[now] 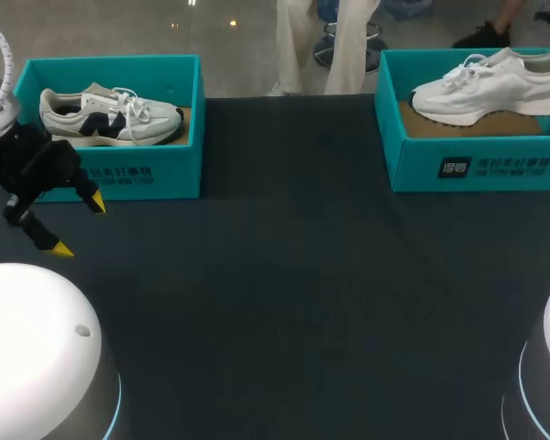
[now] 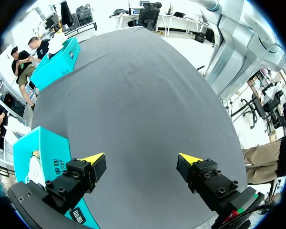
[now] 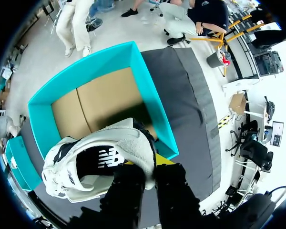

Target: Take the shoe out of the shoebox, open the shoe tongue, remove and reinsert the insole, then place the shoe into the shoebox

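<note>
A white shoe [image 1: 486,87] hangs low over the right teal shoebox [image 1: 467,156], toe pointing left. In the right wrist view my right gripper [image 3: 150,167] is shut on the heel collar of this shoe [image 3: 100,162], above the box's bare cardboard floor [image 3: 100,102]. A second shoe [image 1: 110,117], white with navy, lies inside the left teal shoebox [image 1: 156,174]. My left gripper [image 1: 80,226] stands open in front of that box with nothing between its fingers. In the left wrist view the left gripper [image 2: 142,160] hovers over bare black cloth beside the left box [image 2: 47,157].
Black cloth [image 1: 293,275] covers the table between the two boxes. The white bases of my arms [image 1: 37,357] fill the near corners. The far box [image 2: 57,64] shows ahead of the left gripper at the table's other end.
</note>
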Controlling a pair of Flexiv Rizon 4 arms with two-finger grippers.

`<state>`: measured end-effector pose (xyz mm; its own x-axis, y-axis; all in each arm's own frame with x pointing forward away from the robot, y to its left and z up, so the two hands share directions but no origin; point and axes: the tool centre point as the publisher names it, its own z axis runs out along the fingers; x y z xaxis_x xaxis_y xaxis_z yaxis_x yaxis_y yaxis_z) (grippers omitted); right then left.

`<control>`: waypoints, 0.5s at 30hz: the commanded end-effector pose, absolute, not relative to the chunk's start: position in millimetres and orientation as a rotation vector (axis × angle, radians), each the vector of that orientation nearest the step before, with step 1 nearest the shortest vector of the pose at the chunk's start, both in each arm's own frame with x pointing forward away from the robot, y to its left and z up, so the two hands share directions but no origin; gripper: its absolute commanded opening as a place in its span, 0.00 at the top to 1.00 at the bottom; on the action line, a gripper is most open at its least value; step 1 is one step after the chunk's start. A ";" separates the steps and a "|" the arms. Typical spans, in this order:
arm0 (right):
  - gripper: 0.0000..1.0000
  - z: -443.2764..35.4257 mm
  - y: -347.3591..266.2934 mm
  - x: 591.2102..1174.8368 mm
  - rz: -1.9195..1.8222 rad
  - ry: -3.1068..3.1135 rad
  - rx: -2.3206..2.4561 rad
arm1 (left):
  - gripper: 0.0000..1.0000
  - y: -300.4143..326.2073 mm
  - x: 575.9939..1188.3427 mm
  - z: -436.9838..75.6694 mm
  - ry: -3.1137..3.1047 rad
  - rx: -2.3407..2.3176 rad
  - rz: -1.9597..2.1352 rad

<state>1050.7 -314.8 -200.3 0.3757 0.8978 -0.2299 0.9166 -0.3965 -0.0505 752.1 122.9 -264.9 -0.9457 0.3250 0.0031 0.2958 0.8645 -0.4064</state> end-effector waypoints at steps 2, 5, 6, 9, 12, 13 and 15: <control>1.00 -214.2 -319.2 1061.1 -0.345 1.674 2.554 | 0.00 123.4 751.6 -264.9 -2.964 -0.495 0.627; 1.00 -220.8 -322.6 1063.5 -0.348 1.666 2.561 | 0.00 123.4 751.6 -264.9 -2.964 -0.495 0.627; 1.00 -222.6 -323.8 1063.7 -0.346 1.661 2.566 | 0.00 123.4 751.6 -264.9 -2.964 -0.495 0.627; 1.00 -227.7 -327.6 1064.5 -0.344 1.656 2.572 | 0.00 123.4 751.6 -264.9 -2.964 -0.495 0.627; 1.00 -233.3 -330.2 1063.5 -0.349 1.653 2.580 | 0.00 123.4 751.6 -264.9 -2.964 -0.495 0.627; 1.00 -235.5 -331.0 1062.5 -0.349 1.652 2.583 | 0.00 123.4 751.6 -264.9 -2.964 -0.495 0.627; 1.00 -241.1 -332.7 1060.5 -0.349 1.647 2.594 | 0.00 123.4 751.6 -264.9 -2.964 -0.495 0.627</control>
